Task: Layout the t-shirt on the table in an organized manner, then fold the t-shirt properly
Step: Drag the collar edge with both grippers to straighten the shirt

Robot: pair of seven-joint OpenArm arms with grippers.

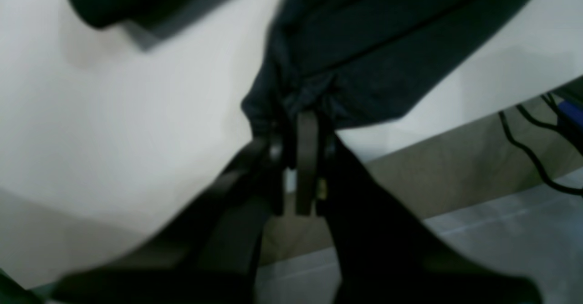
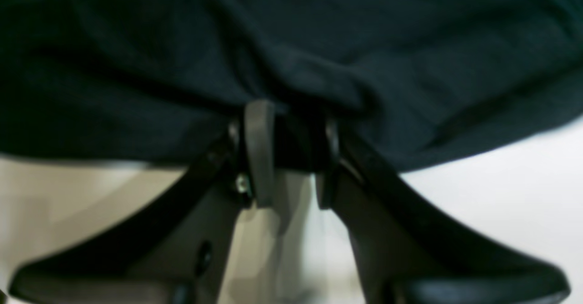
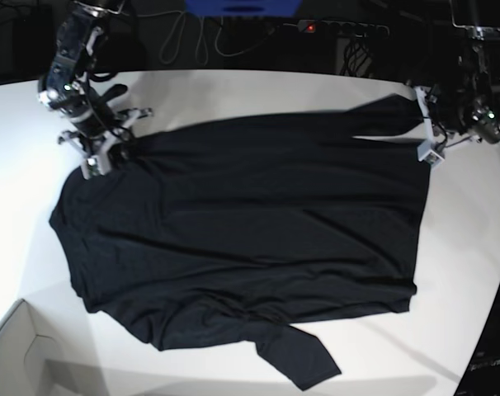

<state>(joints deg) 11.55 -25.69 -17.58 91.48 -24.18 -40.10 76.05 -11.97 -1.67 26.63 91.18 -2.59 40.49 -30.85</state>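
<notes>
The black t-shirt (image 3: 250, 231) lies spread over the white table (image 3: 233, 91), with one sleeve pointing toward the front edge. At the shirt's far right corner, my left gripper (image 3: 425, 140) is shut on a bunched bit of fabric. The left wrist view shows the gripper (image 1: 300, 112) pinching the t-shirt (image 1: 387, 35) just inside the table (image 1: 114, 112) edge. At the shirt's far left corner, my right gripper (image 3: 110, 157) is partly open. In the right wrist view the gripper (image 2: 291, 126) has its fingers apart, with the t-shirt (image 2: 291, 44) draped at their tips.
A white cardboard box corner (image 3: 19, 355) sits at the front left. Cables and a power strip (image 3: 341, 29) run behind the table. The table's curved edge (image 3: 481, 272) falls away on the right, with floor and black cables (image 1: 537, 158) below it.
</notes>
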